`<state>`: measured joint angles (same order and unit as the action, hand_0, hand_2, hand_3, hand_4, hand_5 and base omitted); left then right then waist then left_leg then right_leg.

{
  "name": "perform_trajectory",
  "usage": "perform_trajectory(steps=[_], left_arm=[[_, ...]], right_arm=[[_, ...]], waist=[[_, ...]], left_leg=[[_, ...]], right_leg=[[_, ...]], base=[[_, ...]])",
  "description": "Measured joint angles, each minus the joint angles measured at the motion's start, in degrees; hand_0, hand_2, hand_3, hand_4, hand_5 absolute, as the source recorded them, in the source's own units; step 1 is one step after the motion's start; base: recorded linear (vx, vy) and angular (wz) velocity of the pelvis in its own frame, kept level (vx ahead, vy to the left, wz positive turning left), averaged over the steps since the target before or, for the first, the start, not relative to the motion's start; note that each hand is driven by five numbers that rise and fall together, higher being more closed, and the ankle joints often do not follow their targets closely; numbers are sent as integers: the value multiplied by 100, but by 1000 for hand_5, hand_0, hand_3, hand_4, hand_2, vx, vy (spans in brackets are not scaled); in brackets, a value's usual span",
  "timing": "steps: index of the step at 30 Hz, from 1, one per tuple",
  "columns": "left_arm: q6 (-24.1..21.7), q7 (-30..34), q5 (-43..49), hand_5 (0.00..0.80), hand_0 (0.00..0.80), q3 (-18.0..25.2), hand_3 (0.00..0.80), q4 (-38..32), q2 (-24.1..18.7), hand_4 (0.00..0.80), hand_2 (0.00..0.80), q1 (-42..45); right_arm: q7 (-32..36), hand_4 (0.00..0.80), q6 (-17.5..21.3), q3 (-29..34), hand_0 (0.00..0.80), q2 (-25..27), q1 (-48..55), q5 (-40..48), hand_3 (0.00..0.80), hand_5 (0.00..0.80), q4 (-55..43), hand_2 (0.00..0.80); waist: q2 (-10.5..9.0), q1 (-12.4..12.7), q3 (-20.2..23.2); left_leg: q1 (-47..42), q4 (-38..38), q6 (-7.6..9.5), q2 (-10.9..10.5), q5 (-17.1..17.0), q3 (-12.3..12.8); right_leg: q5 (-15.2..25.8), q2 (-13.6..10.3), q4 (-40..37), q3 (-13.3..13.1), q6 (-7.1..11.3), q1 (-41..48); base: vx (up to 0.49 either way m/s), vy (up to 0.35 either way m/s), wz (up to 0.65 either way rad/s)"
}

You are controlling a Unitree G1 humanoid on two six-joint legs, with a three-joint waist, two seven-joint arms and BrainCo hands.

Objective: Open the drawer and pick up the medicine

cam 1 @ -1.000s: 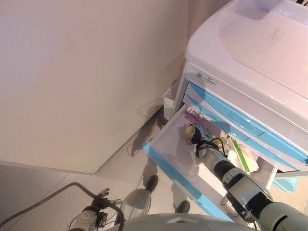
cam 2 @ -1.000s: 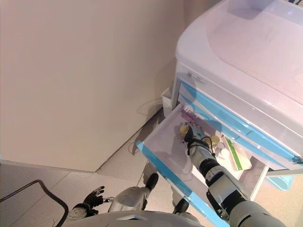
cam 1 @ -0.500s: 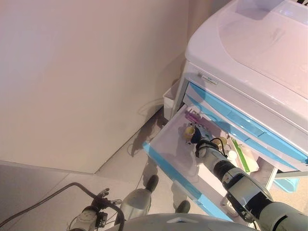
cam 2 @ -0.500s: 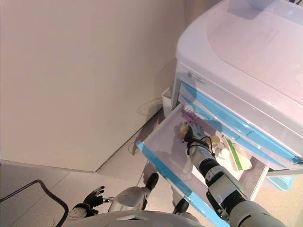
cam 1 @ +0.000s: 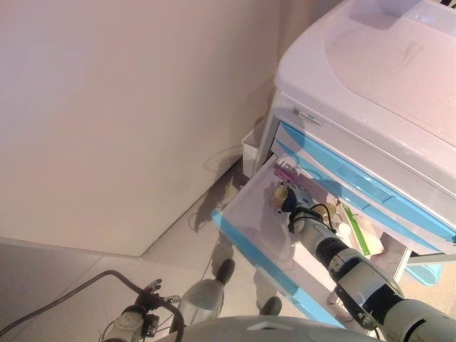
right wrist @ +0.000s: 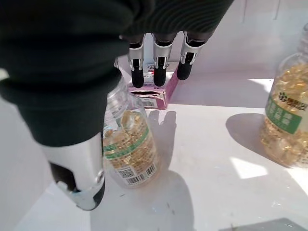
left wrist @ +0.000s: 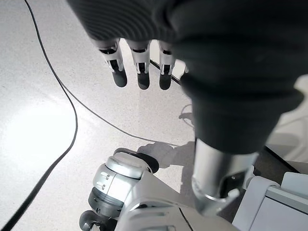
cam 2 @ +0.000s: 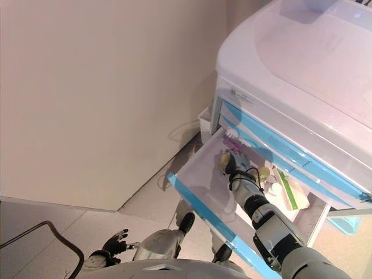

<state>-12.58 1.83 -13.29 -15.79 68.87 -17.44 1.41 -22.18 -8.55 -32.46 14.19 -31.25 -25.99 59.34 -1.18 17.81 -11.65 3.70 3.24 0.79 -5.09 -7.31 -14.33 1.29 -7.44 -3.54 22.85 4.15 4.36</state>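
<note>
Clear plastic, packed with yellow capsules and banded with a green label: the bottle (right wrist: 129, 144) I want stands upright in the open drawer (cam 1: 251, 214), near its back left corner. I have the right hand (right wrist: 72, 82) right beside it, fingers (right wrist: 159, 65) straight and spread, thumb down along the bottle's side, nothing gripped yet. Its long axis is vertical, so I judge the fingers must curl round from the far side. A pink box (right wrist: 154, 91) lies flat just behind; a second bottle (right wrist: 284, 125) stands well apart. My left hand (left wrist: 144, 53) hangs idle, fingers relaxed, over the floor (left wrist: 43, 120).
</note>
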Motion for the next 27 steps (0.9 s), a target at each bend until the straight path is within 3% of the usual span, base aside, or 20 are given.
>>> perform_trajectory(steps=[10,11,14,15,16,27], left_arm=[[0,-1,1,0,0,0,0,1,0,0,0,7],[0,-1,1,0,0,0,0,1,0,0,0,9],[0,-3,1,0,0,0,0,0,0,0,0,19],[0,-2,1,0,0,0,0,0,0,0,0,22],[0,-2,1,0,0,0,0,0,0,0,0,25],[0,-2,1,0,0,0,0,0,0,0,0,36]], right_arm=[[0,0,2,-2,0,0,2,0,0,0,0,0],[0,88,2,-2,88,0,2,-1,88,88,0,88],[1,467,2,-3,467,0,4,-1,467,467,0,467],[-8,759,5,-1,759,0,3,-2,759,759,-3,759],[0,800,7,-2,800,2,3,-2,800,800,-5,800],[-1,800,8,-4,800,-3,4,-4,800,800,-4,800]], waist=[[1,0,0],[1,0,0],[1,0,1],[1,0,1],[1,3,1],[2,4,1]], left_leg=[[0,0,0,0,0,-2],[0,0,0,0,0,-2],[1,0,0,0,0,-2],[1,0,0,0,0,-2],[1,0,0,0,0,-3],[5,-1,0,0,0,-4]], right_leg=[[0,0,0,2,0,1],[0,0,0,2,0,1],[0,0,0,2,0,1],[0,0,0,2,0,0],[0,0,0,2,0,1],[0,-1,0,4,0,-3]], base=[[0,0,0],[0,0,0],[0,0,0],[0,0,0],[0,0,0],[0,0,0]])
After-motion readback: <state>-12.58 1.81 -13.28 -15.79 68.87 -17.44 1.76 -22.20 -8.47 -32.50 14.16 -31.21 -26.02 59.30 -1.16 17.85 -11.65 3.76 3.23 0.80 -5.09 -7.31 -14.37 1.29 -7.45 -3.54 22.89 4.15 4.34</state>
